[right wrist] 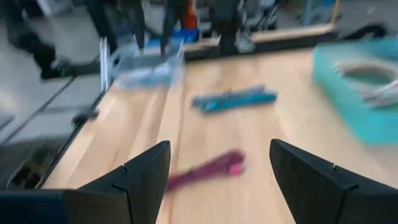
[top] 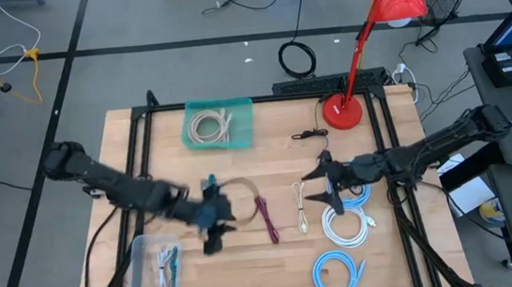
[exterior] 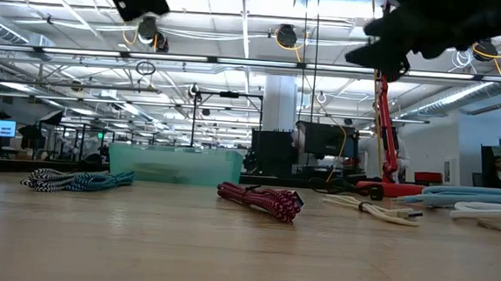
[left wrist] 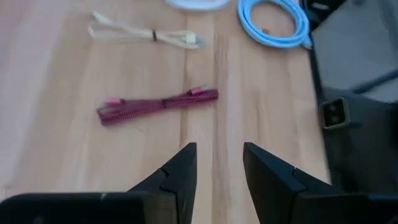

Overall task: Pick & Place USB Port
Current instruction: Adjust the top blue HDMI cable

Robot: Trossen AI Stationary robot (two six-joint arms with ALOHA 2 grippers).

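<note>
Mid-bench: left gripper [top: 212, 225], jaws ajar and empty, above a teal cable [top: 212, 190]; right gripper [top: 327, 191], wide open, waits near white cables [top: 347, 224]. Best centred over the bundle before closing.

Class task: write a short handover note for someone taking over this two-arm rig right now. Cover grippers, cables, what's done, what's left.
Left gripper: empty, jaws apart, above the table near the red cable.
Right gripper: open, empty, over mid-table.
Cables: red, cream, teal-striped, white and blue coils lie loose.
Done: teal bin and clear bin each hold cables.
Left: nothing is gripped; the loose cables remain to be picked.
</note>
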